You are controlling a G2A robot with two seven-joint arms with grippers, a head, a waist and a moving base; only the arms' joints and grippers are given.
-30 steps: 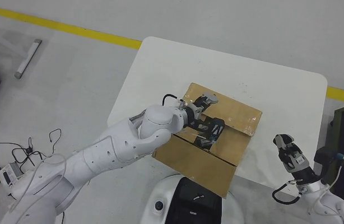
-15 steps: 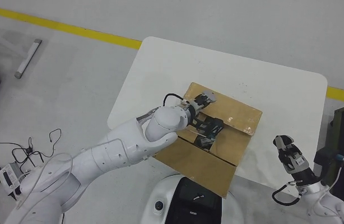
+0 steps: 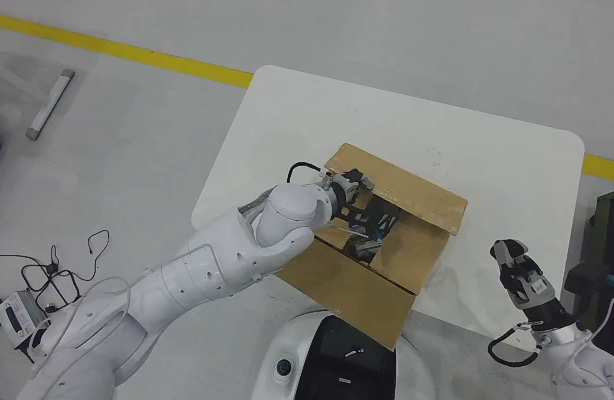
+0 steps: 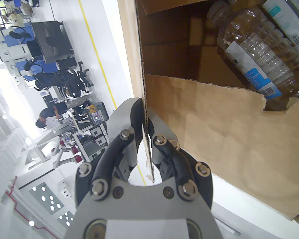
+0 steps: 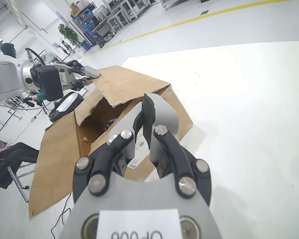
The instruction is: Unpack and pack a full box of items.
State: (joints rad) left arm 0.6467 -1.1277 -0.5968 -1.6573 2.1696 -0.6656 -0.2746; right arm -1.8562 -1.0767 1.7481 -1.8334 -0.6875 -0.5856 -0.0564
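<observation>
An open cardboard box (image 3: 427,255) stands on the white table (image 3: 467,140) near its front edge. My left gripper (image 3: 353,184) is shut on the edge of the box's far flap (image 3: 417,195); in the left wrist view the flap's edge (image 4: 139,50) runs between the fingers (image 4: 135,115). A clear plastic bottle (image 4: 251,58) lies inside the box beside a white bottle (image 4: 286,18). In the right wrist view the left gripper (image 5: 91,74) holds the raised flap (image 5: 124,83). My right gripper (image 5: 145,111) is shut with nothing in it, off the box's right side (image 3: 514,258).
The box's near flap (image 3: 352,290) lies folded outward over the table's front edge. Bare tabletop extends behind and to the right of the box. A black unit (image 3: 612,225) stands at the far right. Cables (image 3: 57,270) lie on the floor at the left.
My left gripper has drawn the flap's edge a little to the left and upward, widening the opening over the box's contents. The right gripper has stayed nearly in place.
</observation>
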